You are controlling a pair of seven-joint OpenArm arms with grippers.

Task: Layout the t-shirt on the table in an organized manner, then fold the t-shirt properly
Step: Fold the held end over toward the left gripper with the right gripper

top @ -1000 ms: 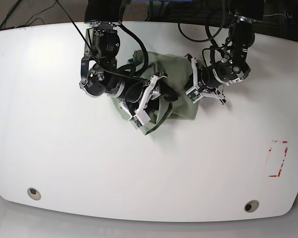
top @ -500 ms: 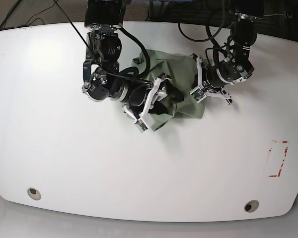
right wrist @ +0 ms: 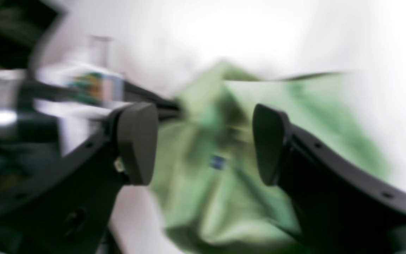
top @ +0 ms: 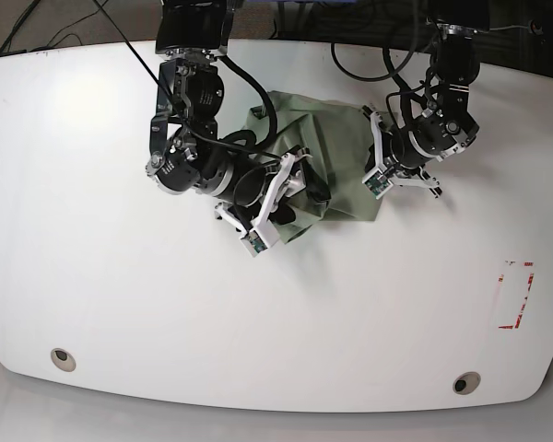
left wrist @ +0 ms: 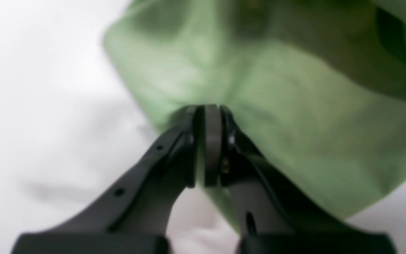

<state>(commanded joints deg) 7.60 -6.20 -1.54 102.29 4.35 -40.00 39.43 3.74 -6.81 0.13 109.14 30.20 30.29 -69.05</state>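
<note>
The right gripper hangs with jaws spread wide over the bunched t-shirt, which lies near the bench far edge. The left gripper has its jaws shut just over the cloth's side edge. Bare white bench spreads wide in front.

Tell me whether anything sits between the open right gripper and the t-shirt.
Nothing visible does. The right gripper is open right over the t-shirt, with only bunched green cloth showing between its fingers. The left gripper is already shut just over an edge of the cloth.
</note>
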